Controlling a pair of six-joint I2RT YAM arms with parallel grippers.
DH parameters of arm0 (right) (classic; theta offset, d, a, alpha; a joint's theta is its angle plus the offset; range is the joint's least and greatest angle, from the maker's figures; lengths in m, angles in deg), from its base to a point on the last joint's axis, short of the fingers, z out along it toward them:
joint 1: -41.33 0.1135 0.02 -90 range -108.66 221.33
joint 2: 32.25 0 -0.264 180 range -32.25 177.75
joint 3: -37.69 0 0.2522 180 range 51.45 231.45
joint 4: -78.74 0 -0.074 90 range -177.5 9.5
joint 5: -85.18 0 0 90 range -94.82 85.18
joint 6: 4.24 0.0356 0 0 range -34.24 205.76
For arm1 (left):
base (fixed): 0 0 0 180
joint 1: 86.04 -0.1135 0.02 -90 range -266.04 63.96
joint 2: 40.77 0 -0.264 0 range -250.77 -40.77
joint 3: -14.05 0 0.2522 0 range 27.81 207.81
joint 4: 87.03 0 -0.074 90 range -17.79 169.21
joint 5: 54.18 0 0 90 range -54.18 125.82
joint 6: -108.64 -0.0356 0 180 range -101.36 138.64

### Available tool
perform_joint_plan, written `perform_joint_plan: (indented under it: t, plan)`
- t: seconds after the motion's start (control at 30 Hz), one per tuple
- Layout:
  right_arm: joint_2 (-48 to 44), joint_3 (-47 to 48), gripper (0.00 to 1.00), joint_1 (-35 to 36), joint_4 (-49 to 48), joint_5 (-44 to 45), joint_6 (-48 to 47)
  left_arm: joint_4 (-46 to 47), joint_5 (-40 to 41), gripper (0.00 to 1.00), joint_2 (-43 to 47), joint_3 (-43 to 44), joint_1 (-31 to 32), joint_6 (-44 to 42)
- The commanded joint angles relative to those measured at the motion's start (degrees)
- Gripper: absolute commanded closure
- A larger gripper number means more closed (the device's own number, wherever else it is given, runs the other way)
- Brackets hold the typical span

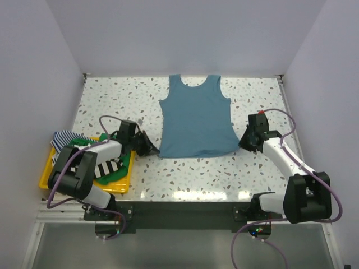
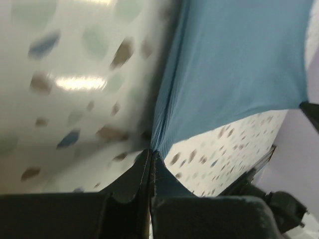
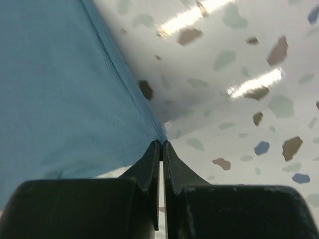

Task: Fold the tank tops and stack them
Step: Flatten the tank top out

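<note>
Jaws of the left arm (image 1: 104, 150) are clenched, with no gap between the two black fingers (image 2: 129, 184). They pinch one lower corner of the teal tank top (image 1: 196, 120), where the hem meets the side edge. Jaws of the right arm (image 1: 283, 157) are clenched in the same way on the opposite lower corner. The top's hem end is held up off the bench (image 1: 112, 95) between both jaws and the top stretches away from them, with the scooped neck and straps at the far end. Its cloth is soft and finely ribbed, plain in colour, with a stitched edge running out from each jaws. The bench is glossy and white with coloured speckles. Behind the left jaws, a yellow tray (image 1: 47, 176) holds a heap: a black-and-white striped top (image 1: 109, 167), a green top (image 1: 115, 175) and a thin blue-striped top (image 1: 64, 137).
</note>
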Motion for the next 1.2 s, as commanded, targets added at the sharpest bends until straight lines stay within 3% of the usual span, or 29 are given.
perform_joint_plan:
  t: [0.0,0.23,0.37,0.47,0.5,0.57,0.63,0.7,0.73,0.83,0.87,0.97,1.17]
  plan:
    - [-2.0,-5.0,1.00,-4.0,-3.1,-4.8,2.2,10.1,-3.6,1.00,1.8,-7.4,1.4,4.2]
    - [-3.6,-10.2,1.00,-8.4,0.1,-6.6,2.1,6.1,-3.8,0.98,5.3,-10.0,3.3,5.3]
    - [-4.2,-9.8,0.93,-11.7,2.7,-7.6,1.2,1.9,-4.0,0.87,8.5,-10.3,3.8,5.5]
    - [-5.9,-9.2,0.80,-14.6,5.2,-7.6,0.2,-3.4,-3.4,0.66,11.7,-9.0,4.1,4.4]
    - [-6.2,-8.7,0.67,-14.7,5.9,-7.5,-0.2,-5.5,-1.5,0.64,12.6,-8.1,4.1,2.7]
    - [-7.4,-7.5,0.60,-14.7,7.3,-7.6,-1.3,-11.3,1.4,0.53,15.1,-4.7,4.1,1.0]
    - [-9.9,-7.0,0.50,-14.6,7.2,-7.2,-2.0,-14.9,6.3,0.48,16.9,-2.3,4.1,-1.2]
    - [-11.9,-5.8,0.48,-12.6,7.4,-7.1,-1.8,-15.6,11.0,0.45,16.5,1.3,4.0,-3.3]
    - [-12.3,-4.1,0.48,-10.7,7.9,-4.1,-0.9,-16.4,12.1,0.44,14.1,2.8,3.4,-4.0]
    - [-12.1,-0.8,0.50,5.6,7.9,5.3,3.9,-15.4,15.2,0.47,5.9,9.2,2.9,-6.5]
    - [-11.0,2.1,0.50,14.5,7.9,7.7,5.2,-14.5,15.2,0.50,3.4,12.7,2.6,-7.9]
    - [-3.7,9.3,0.55,28.7,8.3,14.2,7.8,-13.8,16.5,0.55,-6.7,20.7,2.6,-8.9]
    - [12.4,19.9,0.58,44.4,4.8,16.7,7.4,-12.8,21.9,0.58,-19.7,31.3,1.7,-7.1]
